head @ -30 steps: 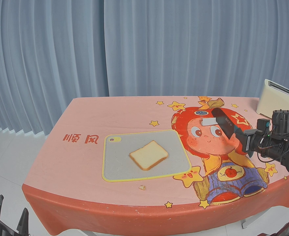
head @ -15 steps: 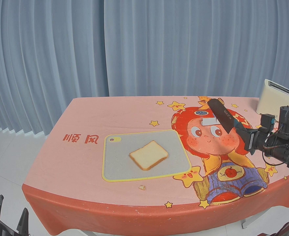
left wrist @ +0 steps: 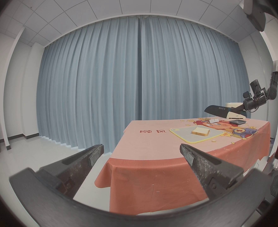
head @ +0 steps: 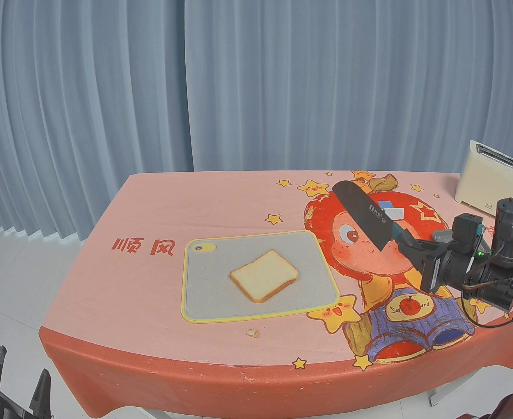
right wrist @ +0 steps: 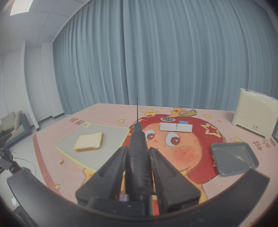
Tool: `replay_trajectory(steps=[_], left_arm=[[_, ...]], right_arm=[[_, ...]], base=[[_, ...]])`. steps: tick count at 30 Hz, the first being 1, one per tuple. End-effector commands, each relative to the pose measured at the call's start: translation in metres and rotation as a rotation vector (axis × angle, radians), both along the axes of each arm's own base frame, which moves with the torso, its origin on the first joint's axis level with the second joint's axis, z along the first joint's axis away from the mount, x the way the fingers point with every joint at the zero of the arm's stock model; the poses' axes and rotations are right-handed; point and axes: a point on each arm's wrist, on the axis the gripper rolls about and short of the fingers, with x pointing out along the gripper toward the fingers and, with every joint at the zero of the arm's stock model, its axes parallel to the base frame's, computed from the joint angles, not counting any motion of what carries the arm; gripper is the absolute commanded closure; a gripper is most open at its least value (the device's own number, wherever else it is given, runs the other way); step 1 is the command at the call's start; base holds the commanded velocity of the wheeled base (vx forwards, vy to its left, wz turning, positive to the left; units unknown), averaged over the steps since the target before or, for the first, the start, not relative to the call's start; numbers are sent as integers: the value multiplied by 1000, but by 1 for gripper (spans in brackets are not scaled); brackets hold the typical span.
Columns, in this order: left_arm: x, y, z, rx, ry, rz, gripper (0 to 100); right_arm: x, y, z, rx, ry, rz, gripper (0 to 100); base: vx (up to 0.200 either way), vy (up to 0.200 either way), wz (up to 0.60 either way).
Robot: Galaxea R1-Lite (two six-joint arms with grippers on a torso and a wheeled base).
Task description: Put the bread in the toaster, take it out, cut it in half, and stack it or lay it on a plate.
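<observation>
The tabletop (head: pixel 210 205) carries everything, under a pink printed cloth. Toward its near left-centre lies the grey cutting board (head: pixel 215 286), flat, apparently laid there as the cutting spot. The toaster (head: pixel 492 177) stands upright at the far right corner, well apart from the board, its slots facing up with no slice visible in them. A dark tray (right wrist: pixel 234 158) sits on the right side near the toaster, probably the place meant for the halves.

The knife (head: pixel 366 213) hangs in the air over the cartoon face on the cloth, to the right of the board. Its handle is pinched between the pressed-in fingers of the right gripper (right wrist: pixel 138 155). Its long axis runs from the gripper on the right up and away toward the far left. The right wrist view meets the blade edge-on, so it stands on edge as a cut would need. It is not yet above the bread.

The bread (head: pixel 264 274) lies flat near the board's middle, whole and uncut, turned at an angle to the board's edges.

The left gripper (left wrist: pixel 141 150) hangs low off the tabletop's near left corner, fingers spread wide with nothing between them, so nothing steadies the slice.
</observation>
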Motion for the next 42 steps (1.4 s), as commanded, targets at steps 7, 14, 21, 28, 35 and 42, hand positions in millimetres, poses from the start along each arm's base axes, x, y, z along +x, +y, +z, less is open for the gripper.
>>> replay_trajectory(steps=[7, 14, 21, 28, 35, 42], left_arm=[[0, 0, -5, -2, 3, -1, 0], [0, 0, -5, -2, 3, -2, 0], [0, 0, -5, 0, 3, -4, 0], [0, 0, -5, -2, 3, -2, 0], [0, 0, -5, -2, 3, -2, 0], [0, 0, -5, 3, 3, -1, 0]], right_arm=[[-16, 16, 0, -7, -12, 68, 100], [-23, 22, 0, -6, -15, 100, 100], [-26, 24, -3, -12, -4, 116, 100], [-30, 26, 0, -7, -18, 130, 100], [-34, 24, 4, -2, -30, 132, 100], [-38, 30, 0, -10, -16, 167, 100]], base=[[0, 0, 0], [0, 0, 0], [0, 0, 0], [0, 0, 0], [0, 0, 0], [0, 0, 0]])
